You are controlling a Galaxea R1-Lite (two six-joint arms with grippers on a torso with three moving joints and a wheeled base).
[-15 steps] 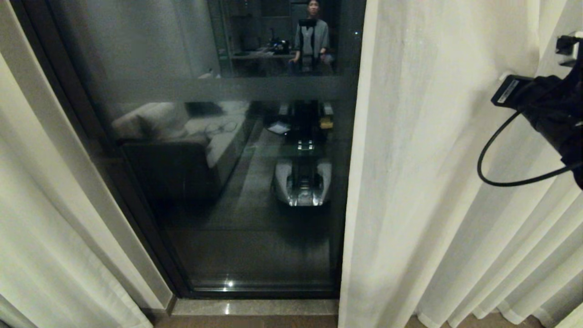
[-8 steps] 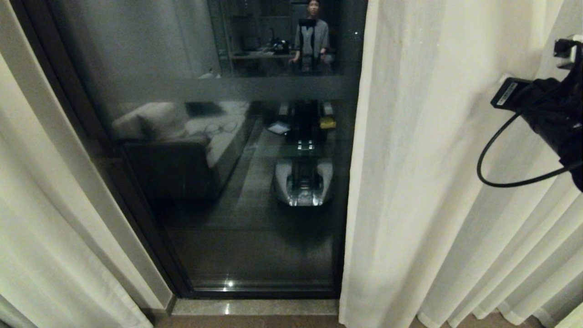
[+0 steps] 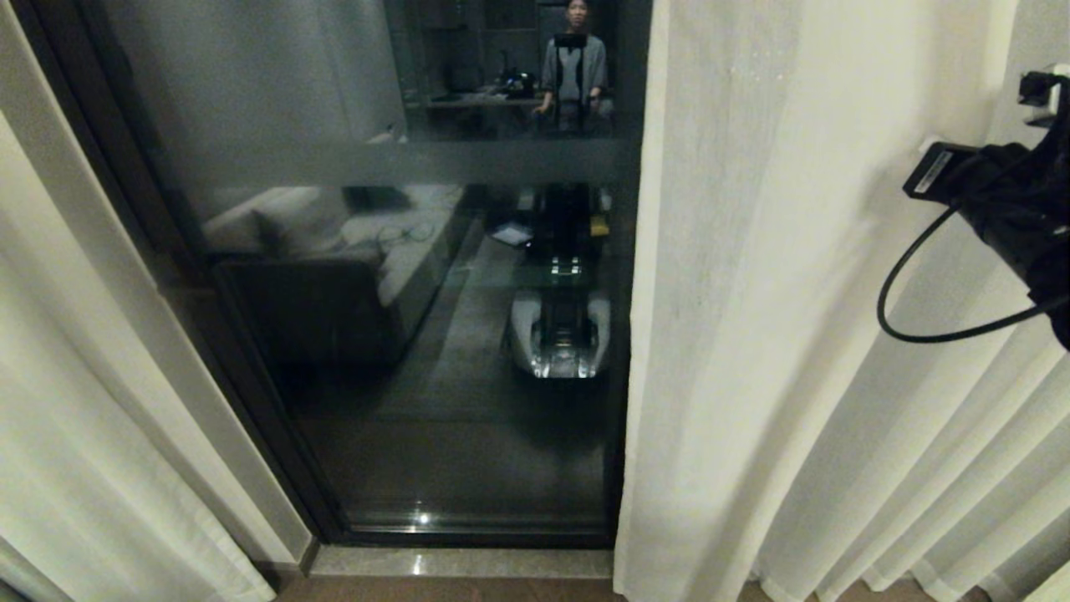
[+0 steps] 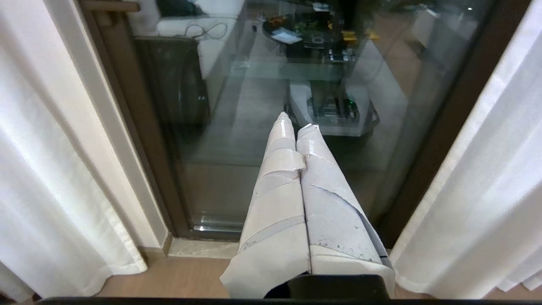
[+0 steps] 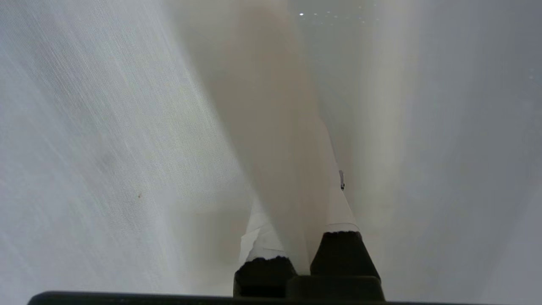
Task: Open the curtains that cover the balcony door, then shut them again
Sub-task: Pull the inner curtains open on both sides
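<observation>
Cream-white pleated curtains (image 3: pixel 752 293), dark, seemingly brown-framed balcony door (image 3: pixel 376 334).

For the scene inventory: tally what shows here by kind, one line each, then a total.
Curtain panels: 2, the left curtain and the right curtain.
Balcony door: 1.
Grippers: 2, the left gripper shut on nothing, the right gripper shut on a fold of the right curtain.
Person reflected in the glass: 1.
Total: 6.

Matt cream cloth curtains (image 3: pixel 752 318) with a fine woven grain, glossy reflective glass in the balcony door (image 3: pixel 401 334), dark smooth frame, pale frosted band, left gripper (image 4: pixel 296 127) fingers wrapped in creased white tape, polished stone sill (image 3: pixel 460 562)
</observation>
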